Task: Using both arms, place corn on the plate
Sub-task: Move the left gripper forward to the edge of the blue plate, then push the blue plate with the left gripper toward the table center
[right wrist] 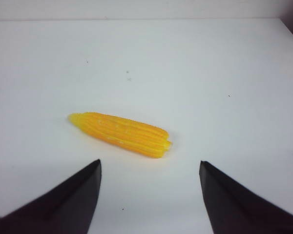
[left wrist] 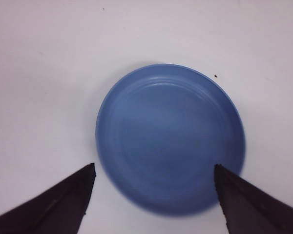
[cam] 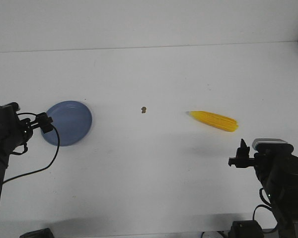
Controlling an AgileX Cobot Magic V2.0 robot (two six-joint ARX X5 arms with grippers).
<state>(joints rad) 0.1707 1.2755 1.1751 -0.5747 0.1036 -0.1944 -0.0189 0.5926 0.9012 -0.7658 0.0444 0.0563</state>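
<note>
The corn cob lies flat on the white table, over on the robot's right half, with its pointed tip toward the middle of the table and its blunt end toward the right edge. It sits well apart from the blue plate, which rests on the left half with nothing on it. Between the two, roughly mid-table, there is a tiny brown speck.

The right gripper hangs well above the table at the near right, just short of the cob and not touching it. From the right wrist view its two black fingers stand spread wide, with the cob lying crosswise on the table beyond the gap between them.

The left gripper sits at the plate's left rim in the front view, a black cable looping down from it toward the table's near edge. The left wrist view looks down on the plate, and the two fingers are spread apart on either side of its near edge, holding nothing. The fingertips do not touch the plate but hover well above it.
</note>
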